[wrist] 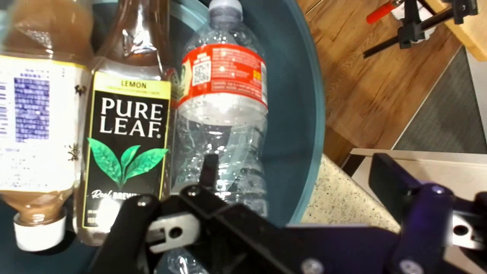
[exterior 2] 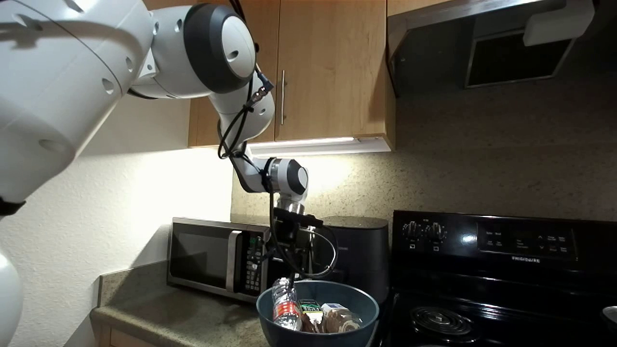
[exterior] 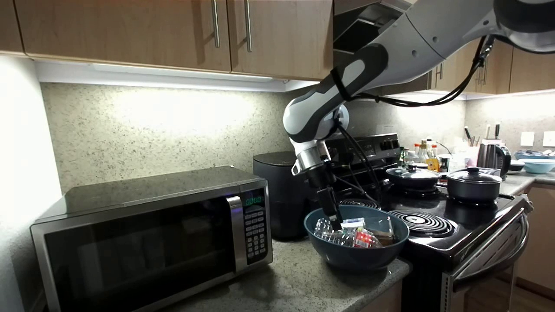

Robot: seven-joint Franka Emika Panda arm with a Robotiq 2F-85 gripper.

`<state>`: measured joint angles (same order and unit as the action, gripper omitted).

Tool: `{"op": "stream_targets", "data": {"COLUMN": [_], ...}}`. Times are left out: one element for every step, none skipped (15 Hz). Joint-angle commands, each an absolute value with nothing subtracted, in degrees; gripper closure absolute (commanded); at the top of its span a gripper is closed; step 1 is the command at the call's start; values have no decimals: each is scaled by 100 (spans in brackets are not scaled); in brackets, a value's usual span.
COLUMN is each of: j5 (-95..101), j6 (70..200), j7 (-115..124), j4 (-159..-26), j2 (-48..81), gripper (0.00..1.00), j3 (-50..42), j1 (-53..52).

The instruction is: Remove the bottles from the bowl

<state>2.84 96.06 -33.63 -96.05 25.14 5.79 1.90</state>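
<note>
Your bottles (wrist: 129,125) are in the bowl (exterior: 357,259), three of them side by side in the wrist view: a red-labelled clear bottle (wrist: 224,137) nearest the counter's front edge, a Pure Leaf (wrist: 127,163) next to it, then a brown bottle (wrist: 34,160), its cap (wrist: 39,233) pointing the opposite way to the clear bottle's. You have the gripper (wrist: 293,171) spread wide; in that view one finger (wrist: 210,171) overlaps the clear bottle and the other shows past the rim. You can't tell whether either touches. Your arm (exterior: 420,47) reaches in from above in both exterior views, bent at the wrist so the gripper points steeply down at the bottles. The bowl stands on the counter (exterior: 295,277), between the microwave (exterior: 143,251) and the stove (exterior: 468,223). On the stove sit a lidded pan (exterior: 412,181) and a lidded pot (exterior: 472,188), their contents unclear. Beyond is a pale blue bowl (exterior: 537,166).
</note>
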Motion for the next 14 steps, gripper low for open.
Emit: {"op": "stream_targets", "data": {"j5": [185,284,367,423,511,606,668,758,877,1211,872,1010,1061,1077], "j6": [9446,9549,9617,9601,9610,9617,9630,9631,9615,9698,9587,9604,9605,9605], "j7": [-3522,-3472,-3426,-3389,-3369,-3361,-3379,-3366,-3327,-3076,-3299,-3246,-3224,-3219], "j4": [-9625,-9647,-9654,-9633,-9634,-9627,-9611,-9607,-9604,-9627,-9586,-9576,-9563,-9549], "j2": [2500,2486,2487,2515,2528,2548,2568,2579,2570,2483,2577,2575,2574,2574], "gripper": [0,0,0,0,0,0,0,0,0,0,0,0,0,0], "j3": [604,576,548,529,515,502,497,488,472,381,498,466,450,445], "j1": [220,197,181,169,145,128,134,129,107,25,149,124,111,106]}}
